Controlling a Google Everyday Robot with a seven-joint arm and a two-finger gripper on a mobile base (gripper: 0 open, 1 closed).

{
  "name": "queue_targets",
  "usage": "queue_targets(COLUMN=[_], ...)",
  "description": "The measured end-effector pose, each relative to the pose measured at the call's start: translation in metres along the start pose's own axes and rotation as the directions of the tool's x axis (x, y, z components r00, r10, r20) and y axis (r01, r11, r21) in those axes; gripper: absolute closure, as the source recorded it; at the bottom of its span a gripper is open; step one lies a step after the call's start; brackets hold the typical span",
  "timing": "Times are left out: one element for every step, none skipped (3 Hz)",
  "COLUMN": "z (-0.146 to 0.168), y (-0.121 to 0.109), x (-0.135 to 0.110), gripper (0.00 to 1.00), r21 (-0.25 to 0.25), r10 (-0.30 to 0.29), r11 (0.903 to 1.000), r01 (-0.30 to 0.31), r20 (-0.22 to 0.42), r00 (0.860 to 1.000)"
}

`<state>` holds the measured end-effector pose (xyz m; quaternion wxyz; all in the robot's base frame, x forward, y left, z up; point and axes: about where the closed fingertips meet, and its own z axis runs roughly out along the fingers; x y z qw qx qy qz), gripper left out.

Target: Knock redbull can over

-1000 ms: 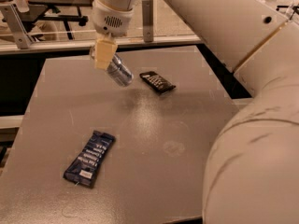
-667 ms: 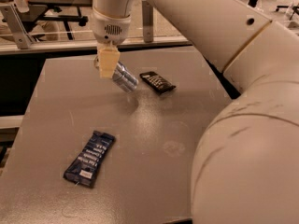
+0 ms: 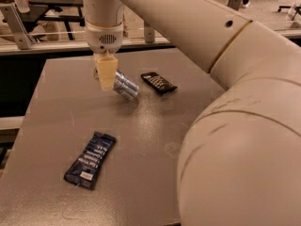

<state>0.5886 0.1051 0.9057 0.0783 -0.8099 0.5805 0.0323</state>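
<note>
1. A grey table (image 3: 155,126) fills the view; nearest, at the left, a blue snack wrapper (image 3: 90,160) lies flat.
2. Mid-table, the redbull can (image 3: 126,86) leans lower than a second ago, nearly on its side, and the hand that brought it down is right beside it.
3. The hand (image 3: 106,72) touches the can's left side; whether it is open or closed I cannot tell.
4. Slightly farther right lies a dark wrapper (image 3: 159,83).

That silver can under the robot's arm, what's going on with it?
A one-armed robot is working over a grey table. Its gripper hangs right at one end of the redbull can, which is tilted rather than standing. Whether they touch is unclear. A dark wrapper lies beside the can, and a blue wrapper lies nearer the camera.
</note>
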Motion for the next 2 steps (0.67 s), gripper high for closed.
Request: queue_targets(z=[0.0208, 0.0227], y=[0.0083, 0.0035], x=[-0.0065, -0.0095], gripper=[0.00, 0.00], r21=[-0.028, -0.011], r10=[-0.047, -0.048], r11=[0.9985, 0.9988], r01=[0.047, 0.048], r20=[-0.017, -0.008], r00=[0.999, 0.999])
